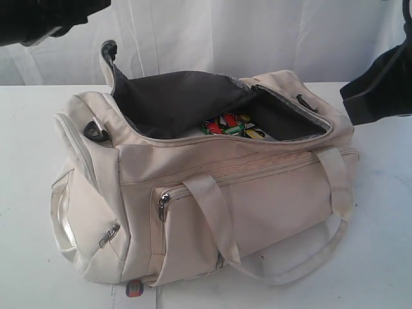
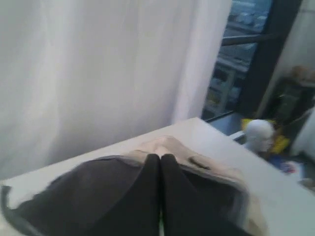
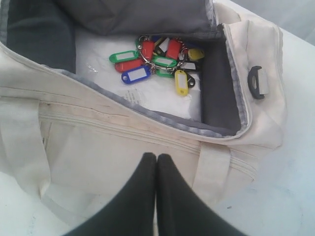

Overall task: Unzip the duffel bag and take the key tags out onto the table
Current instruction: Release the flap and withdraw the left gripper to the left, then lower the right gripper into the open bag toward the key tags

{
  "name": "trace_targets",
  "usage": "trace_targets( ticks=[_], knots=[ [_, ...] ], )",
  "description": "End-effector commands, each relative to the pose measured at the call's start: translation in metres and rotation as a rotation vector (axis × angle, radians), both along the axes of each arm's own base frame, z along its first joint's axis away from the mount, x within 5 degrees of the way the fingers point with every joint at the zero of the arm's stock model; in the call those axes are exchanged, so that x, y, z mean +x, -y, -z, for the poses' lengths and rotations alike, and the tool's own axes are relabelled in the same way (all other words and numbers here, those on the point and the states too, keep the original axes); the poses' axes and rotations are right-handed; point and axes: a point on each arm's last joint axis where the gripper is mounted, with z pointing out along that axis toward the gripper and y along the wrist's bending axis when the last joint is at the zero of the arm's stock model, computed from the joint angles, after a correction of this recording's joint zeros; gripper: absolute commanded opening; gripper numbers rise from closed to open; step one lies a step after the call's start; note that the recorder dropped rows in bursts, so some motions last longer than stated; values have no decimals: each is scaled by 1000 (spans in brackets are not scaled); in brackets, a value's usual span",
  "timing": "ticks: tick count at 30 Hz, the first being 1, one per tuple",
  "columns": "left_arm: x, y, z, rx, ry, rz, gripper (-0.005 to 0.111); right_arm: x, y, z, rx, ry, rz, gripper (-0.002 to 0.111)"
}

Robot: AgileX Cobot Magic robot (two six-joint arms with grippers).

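Table [image 1: 26, 193]: white, wide, runs under everything in ext. view. Duffel bag [image 1: 257, 206]: cream, lies at centre of table. Main zip is undone, top flap thrown back toward 11 o'clock, dark grey lining showing. One webbing handle hangs over the front toward 5 o'clock. L arm [image 1: 38, 19] sits up at 10 o'clock of ext. view, R arm [image 1: 380, 90] at 2 o'clock, both apart from bag. L gripper [image 2: 160, 160]: jaws pressed together, empty, above the grey lining. R gripper [image 3: 156, 160]: jaws together too, empty, over bag's front side. Key tags [image 3: 155, 61]: bunch in red, green, blue, yellow, black, inside the open main compartment on its pale floor, approx 1 o'clock from bag centre. Small red-blue sticker [image 1: 133, 289]: on table at bag's 7 o'clock.
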Motion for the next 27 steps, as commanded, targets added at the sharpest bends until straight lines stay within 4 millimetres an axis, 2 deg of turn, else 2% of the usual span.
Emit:
trace_targets(
  ticks=[1, 3, 4, 8, 10, 15, 16, 20, 23, 27],
  knots=[
    [-11, -6, -5, -104, -147, 309, 0, 0, 1, 0, 10, 4, 6, 0],
    [-10, -15, 1, 49, -264, 372, 0, 0, 1, 0, 10, 4, 6, 0],
    [-6, -22, 5, 121, -324, 344, 0, 0, 1, 0, 10, 4, 6, 0],
    [9, -51, 24, 330, -452, 16, 0, 1, 0, -1, 18, 14, 9, 0],
    [8, -58, 37, 395, -511, -48, 0, 1, 0, -1, 22, 22, 11, 0],
    [-5, -59, 73, 407, -619, -31, 0, 6, -1, -6, 53, 79, 29, 0],
    [-6, -58, 75, 386, -630, -28, 0, 8, -2, -5, 58, 76, 35, 0],
    [-13, -56, 66, 326, -606, -21, 0, 38, -14, 6, 70, 53, 68, 0],
    [-19, -56, 59, 310, -577, -23, 0, 85, -36, 14, 56, -5, 80, 0],
    [-20, -56, 58, 309, -568, -21, 0, 130, -59, 20, 51, -67, 71, 0]
  ],
)
